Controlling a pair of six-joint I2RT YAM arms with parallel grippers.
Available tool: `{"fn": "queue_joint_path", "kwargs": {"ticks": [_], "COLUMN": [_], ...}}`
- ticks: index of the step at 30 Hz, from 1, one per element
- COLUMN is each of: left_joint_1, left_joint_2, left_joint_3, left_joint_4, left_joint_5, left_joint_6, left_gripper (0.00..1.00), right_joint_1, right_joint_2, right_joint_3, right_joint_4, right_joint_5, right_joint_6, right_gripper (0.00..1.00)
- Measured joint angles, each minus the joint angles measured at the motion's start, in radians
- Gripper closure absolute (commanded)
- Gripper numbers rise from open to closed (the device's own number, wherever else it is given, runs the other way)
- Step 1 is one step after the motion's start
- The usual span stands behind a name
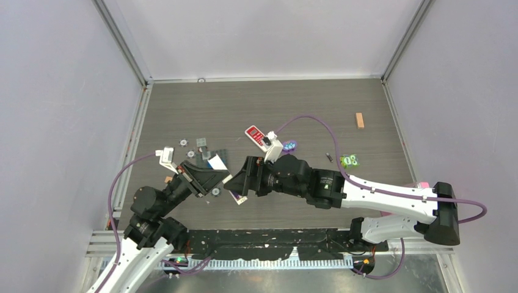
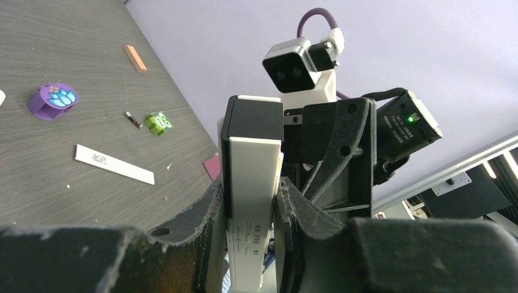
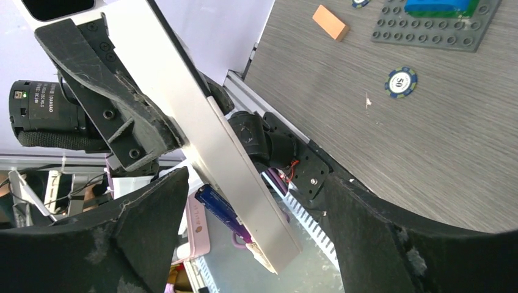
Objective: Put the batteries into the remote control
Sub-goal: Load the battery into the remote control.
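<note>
My left gripper is shut on the long white remote control with a black end, holding it above the table. In the right wrist view the remote runs diagonally, and a blue-purple battery sticks out at a slant near its lower end. My right gripper is open, its jaws standing either side of that end without touching it. A small dark battery lies on the table to the right. The reddish-orange battery is not in view.
A wider white remote with a red face lies mid-table beside a purple toy. A green toy and an orange block lie to the right. A thin white strip lies flat on the table. Chips and a studded plate are at the left.
</note>
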Motion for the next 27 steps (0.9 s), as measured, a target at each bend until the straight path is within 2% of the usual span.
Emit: {"fn": "queue_joint_path", "kwargs": {"ticks": [15, 22, 27], "left_joint_1": [0.000, 0.000, 0.000], "left_joint_2": [0.003, -0.002, -0.015], "left_joint_3": [0.000, 0.000, 0.000], "left_joint_4": [-0.009, -0.010, -0.011], "left_joint_5": [0.000, -0.001, -0.006], "left_joint_6": [-0.003, -0.043, -0.094], "left_gripper": [1.00, 1.00, 1.00], "right_joint_1": [-0.019, -0.019, -0.019], "right_joint_2": [-0.001, -0.008, -0.016], "right_joint_3": [-0.104, -0.141, -0.165], "right_joint_4": [0.169, 0.247, 0.304], "right_joint_5": [-0.083, -0.109, -0.125], "right_joint_6": [0.084, 0.103, 0.109], "right_gripper": [0.39, 0.48, 0.58]}}
